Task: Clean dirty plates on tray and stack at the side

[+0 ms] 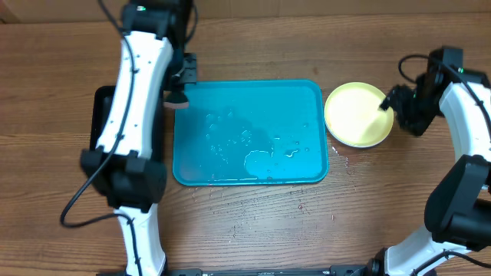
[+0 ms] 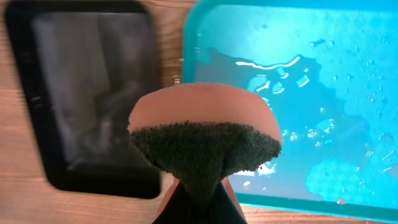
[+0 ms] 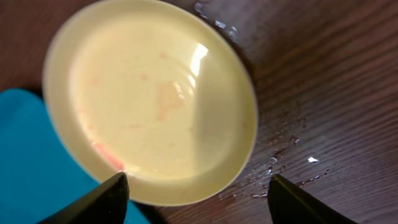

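The turquoise tray (image 1: 249,180) lies in the middle of the table, wet and holding no plates; it also shows in the left wrist view (image 2: 311,50). A yellow-green plate (image 1: 357,113) sits on the table just right of the tray. In the right wrist view, the plate (image 3: 149,99) shows faint red smears. My right gripper (image 1: 387,100) is open and empty, its fingers (image 3: 198,186) spread in the air above the plate's right edge. My left gripper (image 1: 178,96) is shut on a pink-and-green sponge (image 2: 205,137) over the tray's far left corner. The light blue and white-pink plates are not visible.
A narrow black tray (image 1: 102,115) lies left of the turquoise tray, partly under my left arm; it also shows in the left wrist view (image 2: 87,93). Water drops (image 1: 337,157) spot the wood in front of the tray and plate.
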`<action>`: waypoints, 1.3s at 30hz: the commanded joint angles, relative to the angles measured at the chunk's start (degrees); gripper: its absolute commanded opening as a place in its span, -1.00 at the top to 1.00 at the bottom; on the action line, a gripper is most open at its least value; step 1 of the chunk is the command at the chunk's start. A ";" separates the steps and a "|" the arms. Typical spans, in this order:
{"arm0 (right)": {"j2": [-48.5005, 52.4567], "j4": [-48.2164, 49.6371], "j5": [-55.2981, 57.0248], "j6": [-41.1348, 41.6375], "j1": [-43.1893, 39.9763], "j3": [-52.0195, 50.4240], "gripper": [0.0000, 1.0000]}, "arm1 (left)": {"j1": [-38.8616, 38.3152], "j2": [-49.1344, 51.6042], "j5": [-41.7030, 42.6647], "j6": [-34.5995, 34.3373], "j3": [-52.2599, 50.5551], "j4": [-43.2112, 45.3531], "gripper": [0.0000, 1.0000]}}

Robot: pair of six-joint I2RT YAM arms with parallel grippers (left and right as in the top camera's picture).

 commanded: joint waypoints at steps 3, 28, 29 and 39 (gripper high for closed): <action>-2.34 -2.19 -1.81 -2.40 4.98 6.86 -0.67 | 4.76 -10.75 0.07 -0.31 -1.90 -0.28 0.91; -2.38 -0.70 -1.73 -3.69 15.58 7.04 -0.88 | 22.53 -25.68 6.12 9.97 -67.43 44.92 0.92; -2.38 -0.72 -1.70 -3.72 15.58 7.04 -0.88 | 22.53 -25.64 6.14 9.88 -68.11 45.38 0.91; -2.49 -0.46 -1.75 -3.93 15.58 7.10 -0.89 | 22.53 -25.81 7.74 9.79 -68.63 44.78 -0.35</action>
